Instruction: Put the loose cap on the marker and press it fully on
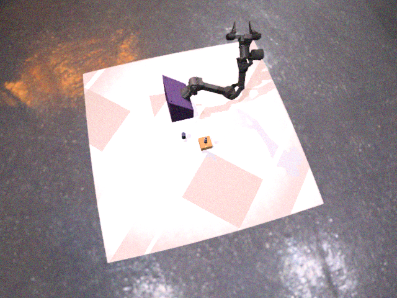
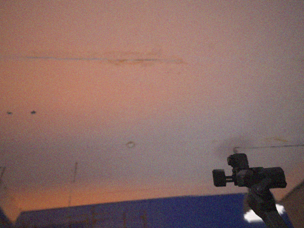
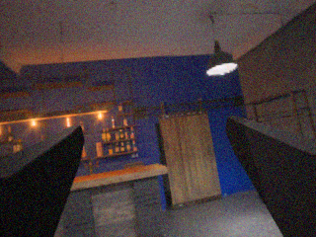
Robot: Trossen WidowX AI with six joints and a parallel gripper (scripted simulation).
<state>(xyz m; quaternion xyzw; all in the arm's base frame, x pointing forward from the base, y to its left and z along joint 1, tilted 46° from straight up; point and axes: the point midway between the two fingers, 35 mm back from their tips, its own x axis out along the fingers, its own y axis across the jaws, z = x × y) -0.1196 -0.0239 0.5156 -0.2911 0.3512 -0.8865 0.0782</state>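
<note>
The marker (image 1: 205,139) stands upright in the orange holder block (image 1: 205,144) near the middle of the white table (image 1: 144,192). The dark cap (image 1: 183,135) stands loose on the table, a short way to the left of the block. My gripper (image 1: 242,28) (image 3: 156,128) is open and empty. It points outward, high at the far edge of the table, well away from the cap and marker. The wrist view shows only the two spread fingers and the room beyond. The exterior view shows the arm's upper part (image 2: 248,175) against the ceiling; cap and marker are not in that view.
A purple wedge-shaped block (image 1: 177,99) stands at the arm's base, behind the cap. The table has pale pink squares on its top. Dark floor surrounds the table.
</note>
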